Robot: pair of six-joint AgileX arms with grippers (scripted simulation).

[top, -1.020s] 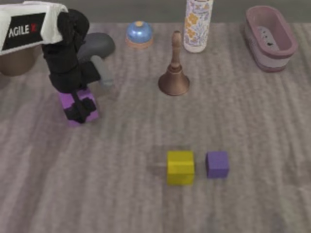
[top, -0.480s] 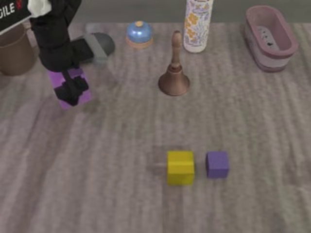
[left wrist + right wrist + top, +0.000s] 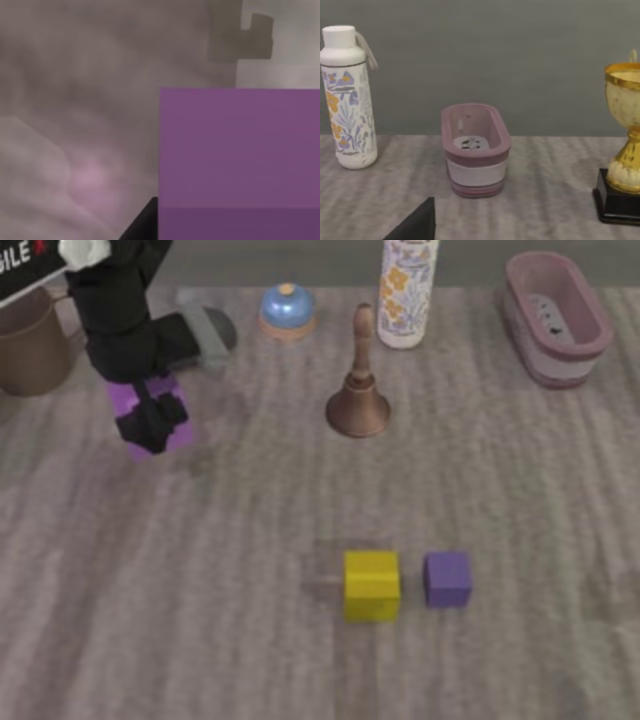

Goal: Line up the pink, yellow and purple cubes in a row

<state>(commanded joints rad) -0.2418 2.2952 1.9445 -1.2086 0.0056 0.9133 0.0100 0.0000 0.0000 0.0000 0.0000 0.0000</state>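
Streaked grey-brown tabletop (image 3: 200, 640) underneath everything, with an upright brass hand bell (image 3: 358, 390) near its far middle taken as the reference. Left arm (image 3: 115, 310) reaching down well to the left of the hand bell, black, with a white AgileX-marked casing at the picture's corner. Pink oval container (image 3: 556, 318) well to the right of the hand bell and slightly farther back; floral white bottle (image 3: 406, 285) just behind the hand bell and a little right. Brown pot (image 3: 28, 348) farthest left of the hand bell, beyond the arm. Pink cube (image 3: 150, 418), largest of the three and magenta-violet here, well left of the hand bell and slightly nearer the camera, pinched between the closed-in black fingers of the left end effector (image 3: 150, 422); in the left wrist view, filling much of the picture (image 3: 240, 160) with a dark finger (image 3: 142, 227) at its edge. Yellow cube (image 3: 372, 585) in front of the hand bell, well apart from it. Purple cube (image 3: 447, 578), the smallest, just right of the yellow one, a narrow gap between them. Small blue call bell (image 3: 287, 310) behind and left of the hand bell. Right arm outside the top view; only a dark sliver of the right end effector (image 3: 415, 225) showing in its wrist view, grip impossible to tell.
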